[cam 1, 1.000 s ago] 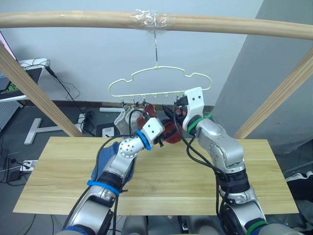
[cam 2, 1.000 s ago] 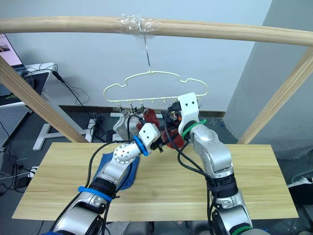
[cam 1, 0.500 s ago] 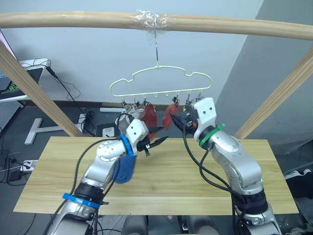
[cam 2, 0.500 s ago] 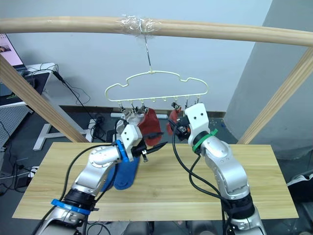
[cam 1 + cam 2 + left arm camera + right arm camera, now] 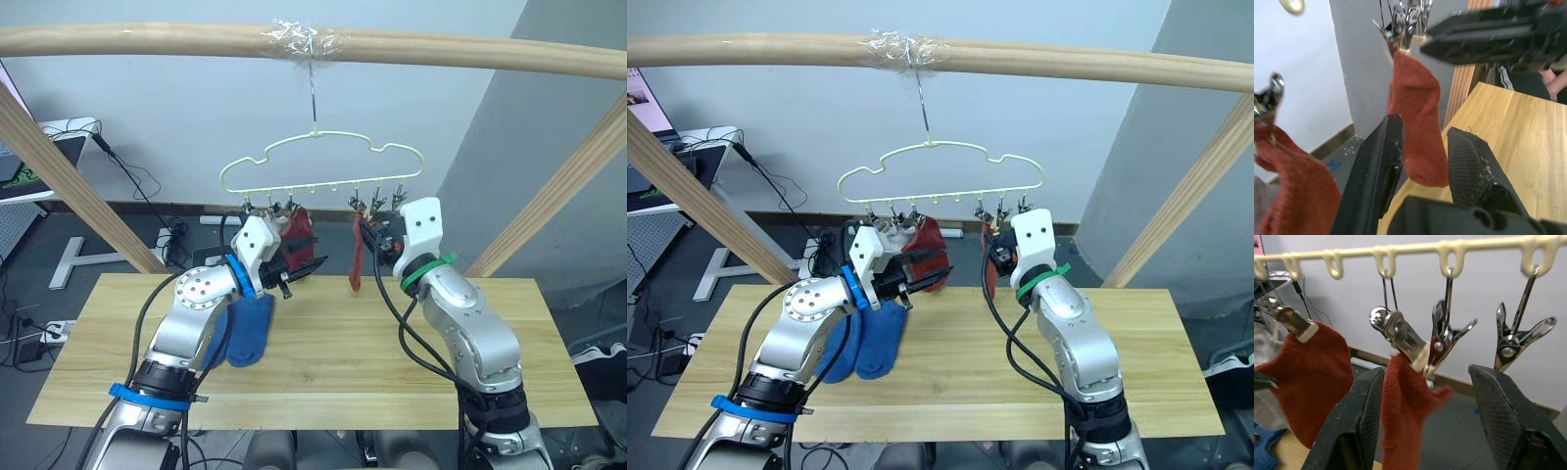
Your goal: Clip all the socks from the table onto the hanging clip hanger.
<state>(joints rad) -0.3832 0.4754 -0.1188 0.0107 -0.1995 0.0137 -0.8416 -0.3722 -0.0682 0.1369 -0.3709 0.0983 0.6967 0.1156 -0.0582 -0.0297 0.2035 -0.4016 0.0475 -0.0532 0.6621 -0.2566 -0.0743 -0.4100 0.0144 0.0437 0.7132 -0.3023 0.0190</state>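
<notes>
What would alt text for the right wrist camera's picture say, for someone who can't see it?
A rust-red sock hangs from a metal clip on a pale-yellow hanger bar, seen between the two open black fingers of a robot gripper. A second rust-red sock hangs beside it, and two neighbouring clips hold nothing.

Both tools (image 5: 306, 265) (image 5: 370, 233) raised, fingers apart

I see two rust-red socks (image 5: 356, 253) clipped on the clip hanger (image 5: 323, 166), between both grippers; blue socks (image 5: 872, 338) flat on the table (image 5: 323, 382) under the left gripper (image 5: 315, 262).
</notes>
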